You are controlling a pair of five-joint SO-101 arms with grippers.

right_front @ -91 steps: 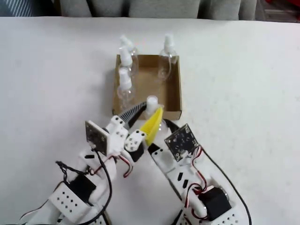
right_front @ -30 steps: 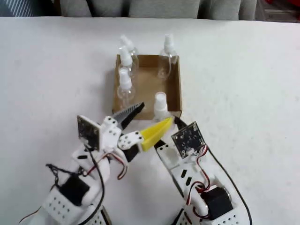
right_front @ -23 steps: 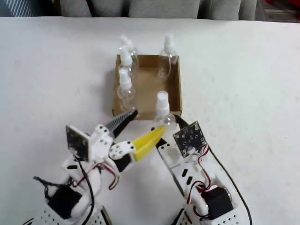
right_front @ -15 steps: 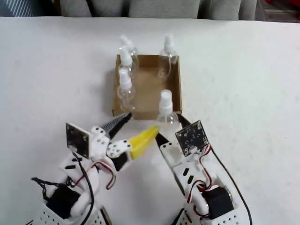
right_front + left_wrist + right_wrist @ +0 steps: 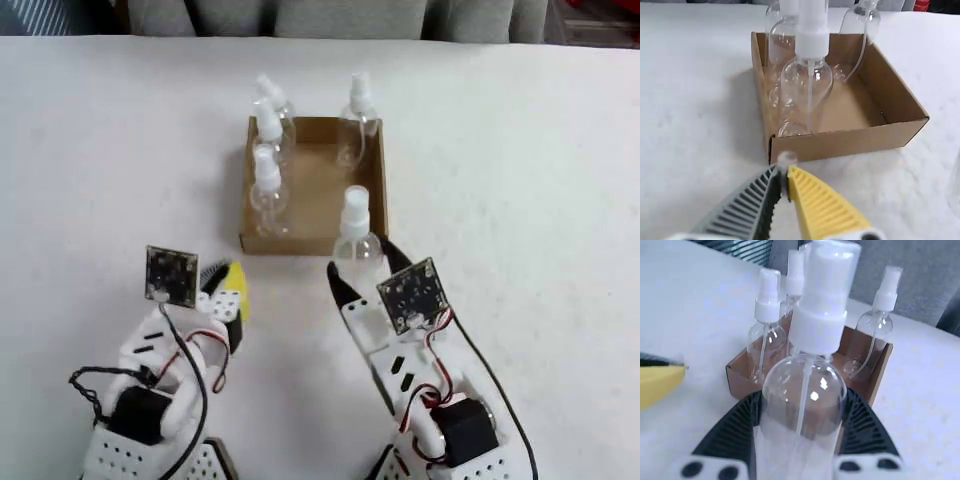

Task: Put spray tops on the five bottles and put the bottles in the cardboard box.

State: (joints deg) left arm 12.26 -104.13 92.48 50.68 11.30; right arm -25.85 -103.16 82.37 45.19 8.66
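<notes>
High view. The left gripper (image 5: 226, 287) has pulled back from the box toward the near edge of the tabletop (image 5: 520, 150), and its jaws, spread a second ago, now lie together. The right gripper (image 5: 362, 266) has carried the fifth bottle (image 5: 356, 238) forward to the near right corner of the cardboard box (image 5: 318, 190). I cannot tell whether its base has cleared the wall. Its spray top (image 5: 355, 205) is seated. Three bottles (image 5: 266, 190) stand along the box's left wall and a fourth bottle (image 5: 357, 125) stands at the far right corner, all capped. Judgement: capping is finished, and only setting down this last bottle remains.

Left wrist view. The fingers (image 5: 815, 200), one grey and one yellow, both ribbed, press tip to tip with nothing between them. They point at the box's near wall without touching it. The box is brown cardboard, shallow and open-topped, with raw cut edges.

Right wrist view. The black jaws clasp the round shoulder of the fifth bottle on both sides. The bottle is clear, glossy plastic with a thin dip tube visible inside. The top is white, a stepped cylinder. The box stands just behind it.
</notes>
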